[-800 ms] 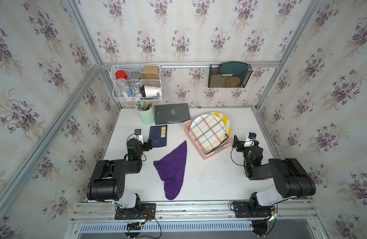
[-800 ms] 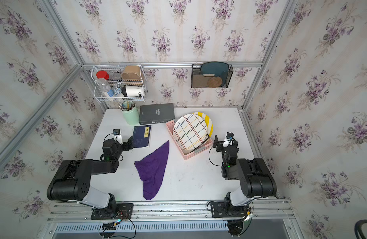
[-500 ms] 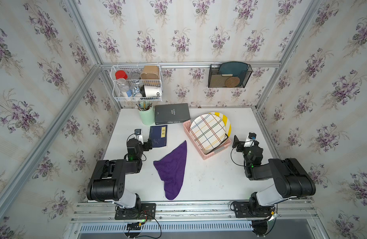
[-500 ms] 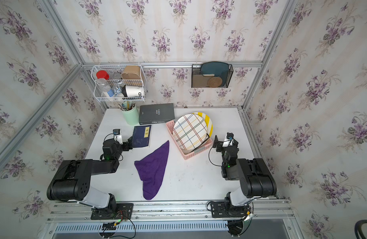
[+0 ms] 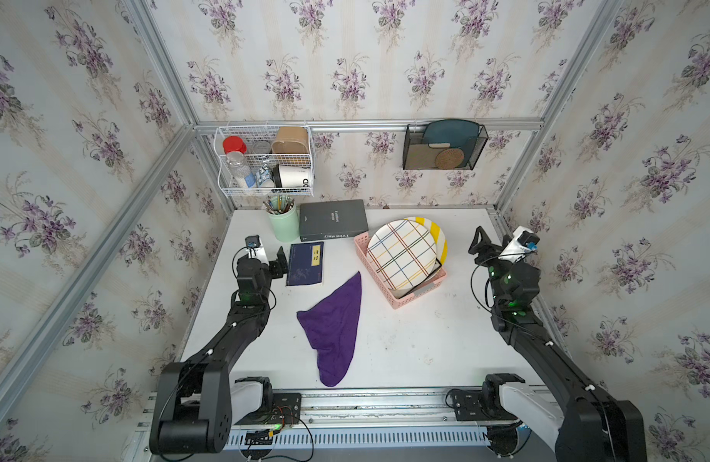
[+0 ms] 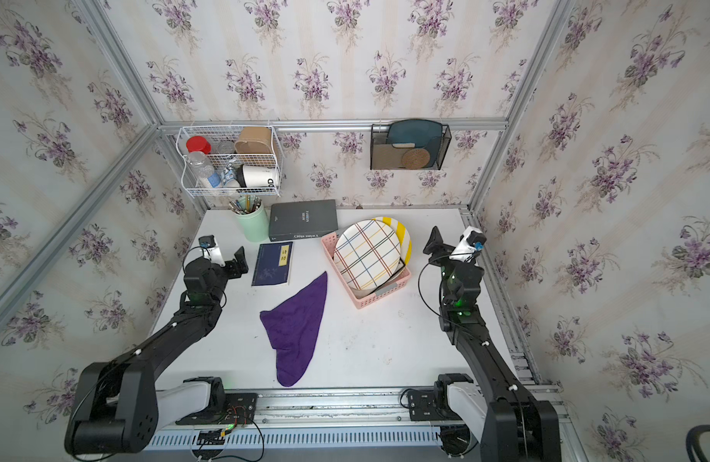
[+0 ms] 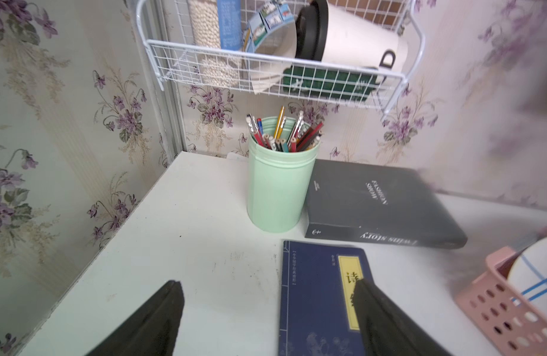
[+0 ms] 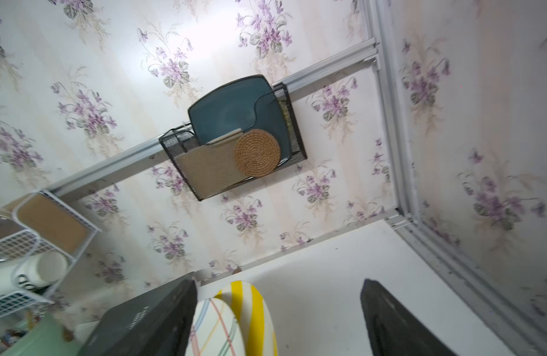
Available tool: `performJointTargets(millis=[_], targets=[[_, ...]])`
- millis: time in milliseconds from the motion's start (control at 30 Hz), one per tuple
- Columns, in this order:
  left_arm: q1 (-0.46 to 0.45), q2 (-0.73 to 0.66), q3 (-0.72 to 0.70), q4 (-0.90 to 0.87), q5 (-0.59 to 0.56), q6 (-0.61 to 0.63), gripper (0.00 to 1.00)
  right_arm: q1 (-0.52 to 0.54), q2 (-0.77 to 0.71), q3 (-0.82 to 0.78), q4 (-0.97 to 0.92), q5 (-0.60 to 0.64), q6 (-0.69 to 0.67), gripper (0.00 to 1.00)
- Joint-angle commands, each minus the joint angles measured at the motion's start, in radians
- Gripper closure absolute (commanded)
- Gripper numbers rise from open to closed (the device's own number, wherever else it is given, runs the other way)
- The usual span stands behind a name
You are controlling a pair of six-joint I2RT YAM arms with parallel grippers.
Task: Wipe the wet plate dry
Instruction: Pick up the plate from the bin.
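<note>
The round white plaid-lined plate [image 5: 403, 256] leans tilted in the pink plastic basket [image 5: 419, 295], leftward of the right tool [image 8: 278, 283], which is the nearer one. The purple cloth [image 5: 337, 320] lies flat on the tabletop [image 5: 425, 340], nearer the left tool [image 7: 267, 288]. Both tools stand open and empty.

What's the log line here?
left claw open | right claw open | purple cloth on table | round plaid plate in pink basket
</note>
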Motion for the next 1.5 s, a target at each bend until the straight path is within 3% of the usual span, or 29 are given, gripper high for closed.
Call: performJointTargets(millis=[0, 133, 233, 500, 600, 667, 1000, 1100, 1467], targets=[[-0.031, -0.039, 0.062, -0.414, 0.024, -0.175, 0.11, 0.004, 0.078, 0.128, -0.427, -0.2, 0.155, 0.19], [-0.087, -0.081, 0.083, -0.491, 0.196, -0.259, 0.11, 0.019, 0.226, 0.29, -0.498, -0.323, 0.147, 0.28], [-0.137, -0.1, 0.067, -0.482, 0.284, -0.307, 0.11, 0.042, 0.34, 0.358, -0.504, -0.305, 0.127, 0.33], [-0.26, -0.111, 0.056, -0.54, 0.245, -0.294, 0.11, 0.061, 0.597, 0.504, -0.517, -0.307, 0.102, 0.36], [-0.267, -0.109, 0.049, -0.545, 0.238, -0.29, 0.11, 0.064, 0.656, 0.539, -0.514, -0.34, 0.102, 0.5], [-0.268, -0.105, 0.048, -0.551, 0.231, -0.288, 0.11, 0.069, 0.677, 0.552, -0.512, -0.343, 0.101, 0.53], [-0.273, -0.065, 0.054, -0.547, 0.23, -0.291, 0.11, 0.076, 0.722, 0.556, -0.549, -0.402, 0.024, 0.5], [-0.281, -0.05, 0.057, -0.552, 0.232, -0.288, 0.11, 0.085, 0.7, 0.54, -0.55, -0.448, 0.001, 0.6], [-0.335, -0.016, 0.048, -0.537, 0.213, -0.296, 0.11, 0.167, 0.662, 0.432, -0.498, -0.447, 0.003, 0.73]])
